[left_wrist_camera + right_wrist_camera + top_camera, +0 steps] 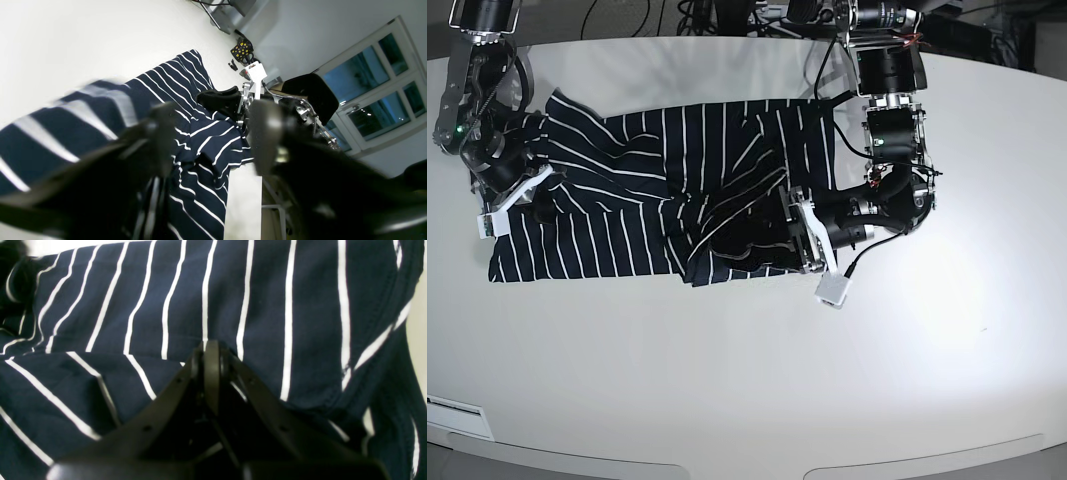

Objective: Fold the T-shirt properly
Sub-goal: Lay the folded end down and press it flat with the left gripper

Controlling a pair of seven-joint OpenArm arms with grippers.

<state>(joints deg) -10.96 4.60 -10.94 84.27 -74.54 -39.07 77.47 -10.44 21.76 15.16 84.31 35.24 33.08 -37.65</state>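
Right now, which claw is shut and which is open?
The right claw, at the dark navy white-striped fabric T-shirt, is shut with fingers together; the left claw is open with fingers spread.

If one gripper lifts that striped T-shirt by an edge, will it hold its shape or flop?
Likely it flops: the T-shirt already lies in soft wrinkles and bunched folds near the left gripper. It looks thin and probably light, so the lifted part would drape and drag the rest. The table looks smooth, so it may slide.

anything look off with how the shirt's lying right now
Yes. The T-shirt is not flat: its middle is bunched into diagonal folds where the stripes run crooked, near the left gripper. The right gripper sits on its other end.
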